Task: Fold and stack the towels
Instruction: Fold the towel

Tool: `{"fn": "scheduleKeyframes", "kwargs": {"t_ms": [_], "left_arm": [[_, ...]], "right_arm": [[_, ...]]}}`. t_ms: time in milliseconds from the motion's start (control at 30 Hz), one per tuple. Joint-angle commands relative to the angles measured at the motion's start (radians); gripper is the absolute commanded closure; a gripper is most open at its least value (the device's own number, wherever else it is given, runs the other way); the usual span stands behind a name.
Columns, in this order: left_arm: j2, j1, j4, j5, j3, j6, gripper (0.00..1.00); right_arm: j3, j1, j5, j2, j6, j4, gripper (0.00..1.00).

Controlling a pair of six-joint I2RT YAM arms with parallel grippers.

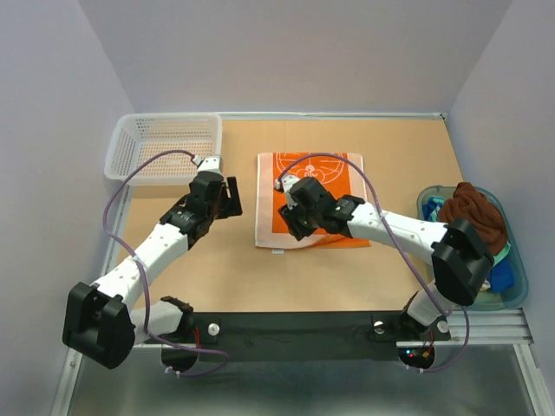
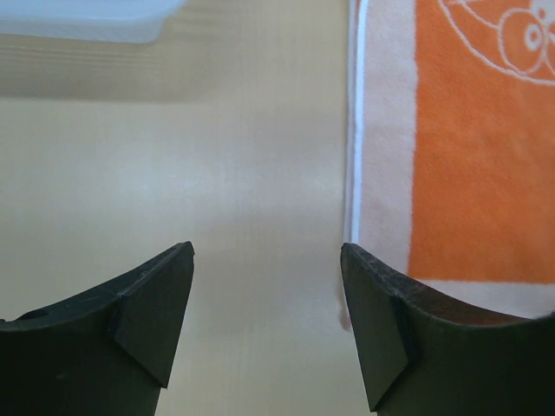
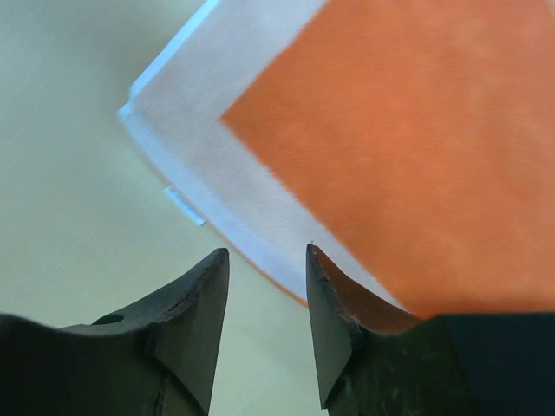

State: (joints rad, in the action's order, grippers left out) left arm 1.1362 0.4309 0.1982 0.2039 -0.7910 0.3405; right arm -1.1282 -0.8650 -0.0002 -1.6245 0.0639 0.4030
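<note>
1. I see a tan wooden worktop [image 1: 390,156] carrying everything.
2. The orange rectangular towel with white circle pattern and pale border [image 1: 334,178] lies flat around the middle of the worktop.
3. A translucent blue-green tub [image 1: 516,290] sits at the right edge.
4. A white mesh plastic basket [image 1: 165,147] stands at the far-left corner.
5. A crumpled dark brown towel [image 1: 473,212] is heaped in the tub.
6. My left fingers [image 2: 147,303] are spread wide, empty, just beside the orange towel's left border.
7. My right fingers [image 3: 186,312] are narrowly parted over its near-left corner, clamping nothing I can see.

Fuzzy orange cloth towel [image 1: 334,178] lies on smooth, matt wood-look table [image 1: 347,277].
</note>
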Motion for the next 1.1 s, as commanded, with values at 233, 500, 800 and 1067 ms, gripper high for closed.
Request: {"fn": "scheduleKeyframes", "kwargs": {"t_ms": [233,500,800,1067], "left_arm": [[0.098,0.255,-0.1,-0.072,0.027,0.202,0.28],[0.223,0.315,-0.174,-0.06,0.038,0.252,0.41],[0.289,0.318,-0.192,-0.046,0.072,0.298,0.49],[0.326,0.316,-0.192,-0.052,0.082,0.311,0.5]], "right_arm": [[0.061,0.191,0.465,0.117,0.214,0.008,0.48],[0.012,0.253,0.526,-0.009,0.212,0.008,0.48],[0.021,0.258,0.588,-0.103,0.215,0.011,0.48],[0.186,0.27,0.617,0.057,0.257,0.037,0.48]]}}
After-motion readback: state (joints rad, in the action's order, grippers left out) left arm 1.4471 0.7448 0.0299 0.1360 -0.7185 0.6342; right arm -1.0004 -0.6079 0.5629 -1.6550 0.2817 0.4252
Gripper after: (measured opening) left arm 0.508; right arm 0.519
